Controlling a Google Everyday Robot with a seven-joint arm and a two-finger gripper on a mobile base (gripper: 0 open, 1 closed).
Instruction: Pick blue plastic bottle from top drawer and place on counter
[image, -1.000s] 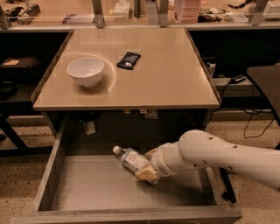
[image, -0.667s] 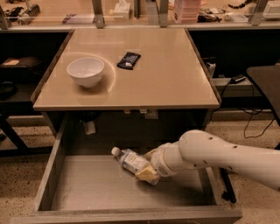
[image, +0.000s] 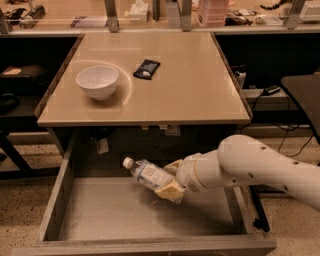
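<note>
The blue plastic bottle (image: 146, 173) is clear with a white cap and a pale label. It is tilted, cap up and to the left, above the scuffed bottom of the open top drawer (image: 125, 215). My gripper (image: 171, 181) is shut on the bottle's lower end, with one yellowish finger (image: 170, 191) under it and one behind it. The white arm reaches in from the right. The beige counter (image: 185, 85) lies above and behind the drawer.
A white bowl (image: 97, 81) and a small black packet (image: 146, 69) sit on the counter's left half. A cluttered shelf with metal posts (image: 172, 12) runs behind it. The drawer's side walls flank the arm. A dark chair (image: 302, 92) is at the right.
The bottle has risen a little off the drawer bottom in my grip, with its cap end tipped higher. The arm has lifted slightly.
</note>
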